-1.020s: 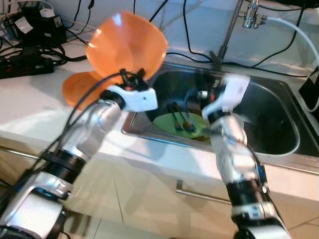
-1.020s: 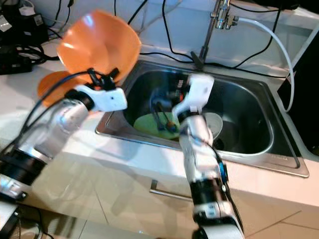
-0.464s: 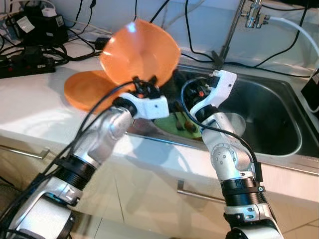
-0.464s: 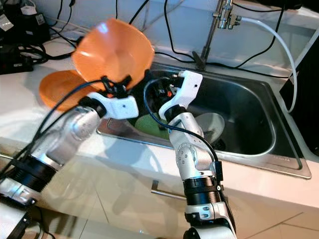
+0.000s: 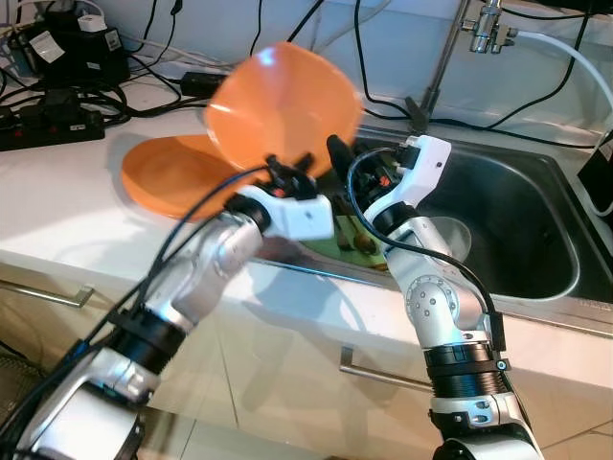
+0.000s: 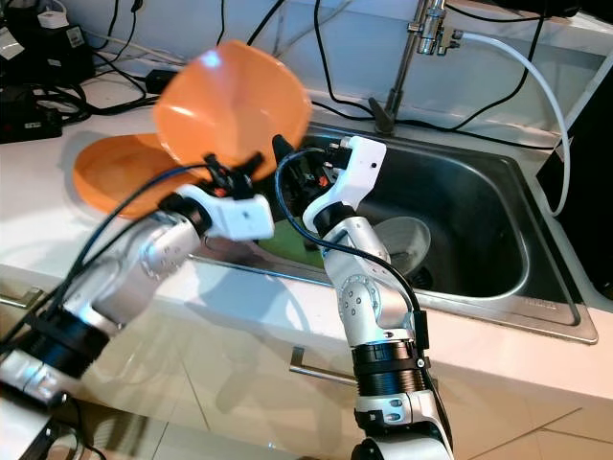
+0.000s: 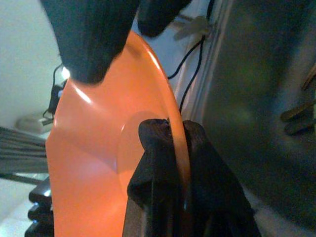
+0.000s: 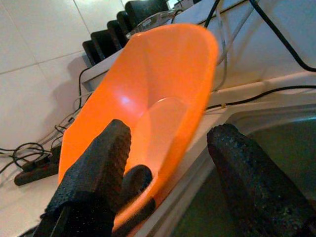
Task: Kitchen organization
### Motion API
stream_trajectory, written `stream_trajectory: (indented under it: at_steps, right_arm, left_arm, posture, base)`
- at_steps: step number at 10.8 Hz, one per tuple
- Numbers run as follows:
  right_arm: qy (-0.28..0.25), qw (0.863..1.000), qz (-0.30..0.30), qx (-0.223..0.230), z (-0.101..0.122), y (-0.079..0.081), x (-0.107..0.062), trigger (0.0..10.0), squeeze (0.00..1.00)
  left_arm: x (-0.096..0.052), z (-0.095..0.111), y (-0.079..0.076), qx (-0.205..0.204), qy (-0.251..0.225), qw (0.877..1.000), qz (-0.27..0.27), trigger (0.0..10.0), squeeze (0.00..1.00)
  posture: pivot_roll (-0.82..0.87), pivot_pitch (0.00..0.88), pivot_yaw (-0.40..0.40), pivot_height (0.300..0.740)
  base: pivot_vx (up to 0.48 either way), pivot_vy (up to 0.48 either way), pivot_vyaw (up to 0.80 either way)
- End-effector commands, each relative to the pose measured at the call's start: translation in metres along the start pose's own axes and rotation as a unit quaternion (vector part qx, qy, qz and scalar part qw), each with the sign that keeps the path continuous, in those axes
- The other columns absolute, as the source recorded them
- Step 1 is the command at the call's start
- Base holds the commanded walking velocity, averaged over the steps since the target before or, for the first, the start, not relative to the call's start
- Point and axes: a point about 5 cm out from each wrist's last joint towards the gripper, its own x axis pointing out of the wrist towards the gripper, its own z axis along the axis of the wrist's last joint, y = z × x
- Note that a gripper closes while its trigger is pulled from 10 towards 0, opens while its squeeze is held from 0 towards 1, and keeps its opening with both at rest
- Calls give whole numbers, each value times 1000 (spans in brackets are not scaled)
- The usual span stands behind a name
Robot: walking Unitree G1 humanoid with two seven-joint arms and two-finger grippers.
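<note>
My left pincer (image 7: 170,143) pinches the orange bowl (image 5: 278,105) by its rim alone — my spread right pincer (image 8: 168,163), closing carelessly, could knock it into the sink (image 5: 536,220).

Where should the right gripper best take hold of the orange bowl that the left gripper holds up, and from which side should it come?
Probably at the rim of the orange bowl, on the sink side, away from where the left gripper pinches its lower edge. The bowl stands tilted on edge, so its thin rim faces the right gripper, whose open fingers already straddle it. One finger should go inside, one outside.
</note>
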Motion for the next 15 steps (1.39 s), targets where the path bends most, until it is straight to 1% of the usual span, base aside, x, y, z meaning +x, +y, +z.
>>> stream_trajectory:
  at_steps: [1,3,4,7,9,10,11,12,13,15]
  right_arm:
    - [-7,1000,0,5,4,-1,-1,10000,0]
    - [-4,1000,-2,7,3,-1,0,10000,0]
    - [-6,1000,-6,10,4,-2,0,10000,0]
    - [-8,1000,-15,12,5,-6,2,10000,0]
    - [-5,1000,-13,13,3,-5,2,10000,0]
    - [0,1000,-9,12,2,-4,3,4431,0]
    - [3,1000,-7,11,1,-3,3,2588,0]
    - [4,1000,-6,11,0,-3,3,1020,0]
    - [5,1000,-4,11,0,-3,3,78,0]
    - [6,1000,-2,10,-1,-2,3,0,0]
  left_arm:
    - [0,9,7,13,-24,1000,13,10000,0]
    - [-4,11,6,19,-31,999,12,10000,0]
    - [-9,9,4,30,-33,999,11,10000,0]
    - [-19,5,-4,42,-29,999,-4,10000,0]
    - [-20,6,-4,50,-31,998,-3,10000,0]
    - [-20,6,-3,57,-35,998,0,10000,0]
    - [-20,9,-1,66,-43,997,6,10000,0]
    - [-20,10,0,69,-46,997,8,10000,0]
    - [-20,10,0,72,-50,996,9,10000,0]
    - [-21,11,-2,77,-54,996,6,10000,0]
  posture:
    - [234,21,-56,740]
    - [238,20,-57,740]
    - [239,18,-59,740]
    - [247,10,-65,740]
    - [251,1,-67,740]
    - [251,0,-67,740]
    - [252,1,-67,740]
    - [252,3,-67,740]
    - [251,5,-67,740]
    - [251,14,-68,740]
  base:
    - [0,0,0]
    - [0,0,0]
    - [0,0,0]
    - [0,0,0]
    - [0,0,0]
    - [0,0,0]
    - [0,0,0]
    - [0,0,0]
    - [0,0,0]
    - [0,0,0]
